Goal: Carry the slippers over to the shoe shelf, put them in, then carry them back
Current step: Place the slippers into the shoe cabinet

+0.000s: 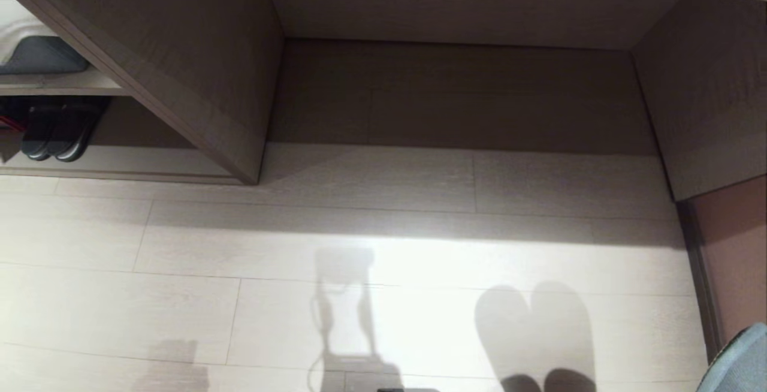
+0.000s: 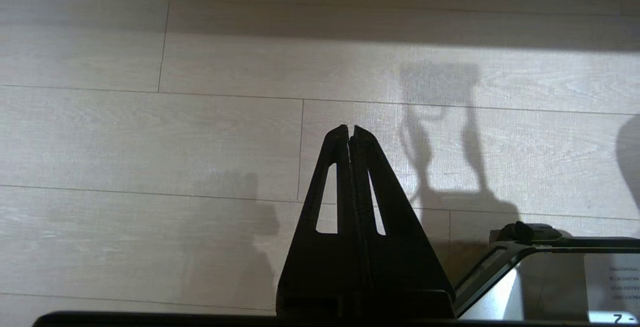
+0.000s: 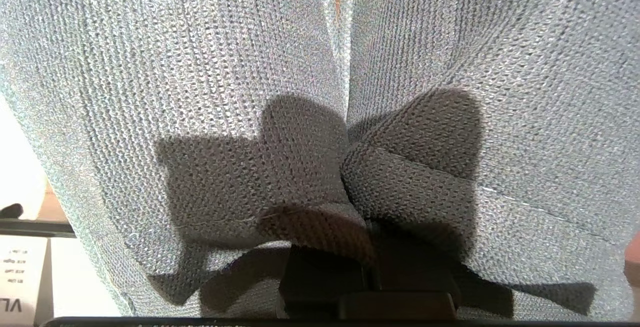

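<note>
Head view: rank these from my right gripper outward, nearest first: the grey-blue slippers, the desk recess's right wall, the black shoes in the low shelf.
1. slippers: clamped in the right gripper, at the lower right corner.
2. desk recess's right wall: ahead, on the right side.
3. black shoes: far left, inside the shoe shelf.

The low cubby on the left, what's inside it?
Inside the low cubby a dark pair of shoes stands on its floor. The side panel and the picture's edge hide the rest.

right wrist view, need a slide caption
Right end effector shut on the grey-blue knit slippers, hanging side by side.
</note>
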Available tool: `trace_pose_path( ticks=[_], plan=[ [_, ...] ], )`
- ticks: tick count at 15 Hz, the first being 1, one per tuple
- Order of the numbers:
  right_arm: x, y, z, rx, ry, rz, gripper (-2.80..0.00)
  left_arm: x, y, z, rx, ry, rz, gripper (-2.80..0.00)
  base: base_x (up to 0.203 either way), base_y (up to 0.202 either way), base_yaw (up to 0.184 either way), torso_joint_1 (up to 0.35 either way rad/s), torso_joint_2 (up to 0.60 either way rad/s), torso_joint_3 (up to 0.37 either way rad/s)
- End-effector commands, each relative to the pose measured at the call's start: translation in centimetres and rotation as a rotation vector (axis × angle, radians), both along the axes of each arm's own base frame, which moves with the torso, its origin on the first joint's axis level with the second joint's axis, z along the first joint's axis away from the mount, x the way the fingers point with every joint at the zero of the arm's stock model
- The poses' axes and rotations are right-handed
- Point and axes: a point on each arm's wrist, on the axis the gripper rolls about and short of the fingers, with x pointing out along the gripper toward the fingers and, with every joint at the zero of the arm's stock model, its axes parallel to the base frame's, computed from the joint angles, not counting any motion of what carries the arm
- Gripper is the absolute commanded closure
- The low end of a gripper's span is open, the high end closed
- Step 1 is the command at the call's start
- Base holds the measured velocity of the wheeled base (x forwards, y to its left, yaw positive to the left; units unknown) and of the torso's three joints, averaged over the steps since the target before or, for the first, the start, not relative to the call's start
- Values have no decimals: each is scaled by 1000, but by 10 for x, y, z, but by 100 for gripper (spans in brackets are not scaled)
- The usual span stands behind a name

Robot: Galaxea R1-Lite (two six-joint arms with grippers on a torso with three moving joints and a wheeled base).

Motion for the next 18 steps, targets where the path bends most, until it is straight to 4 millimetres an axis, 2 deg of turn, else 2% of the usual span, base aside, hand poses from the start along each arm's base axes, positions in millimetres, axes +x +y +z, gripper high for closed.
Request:
trace_pose_path(
  ticks=[1, 18],
  plan=[
    [0, 0, 0, -1, -1, 1, 0, 0, 0, 0, 0, 2, 0, 0, 0, 0, 0, 2, 2, 212],
    [0, 0, 0, -1, -1, 1, 0, 0, 0, 0, 0, 2, 0, 0, 0, 0, 0, 1, 2, 202]
  ],
)
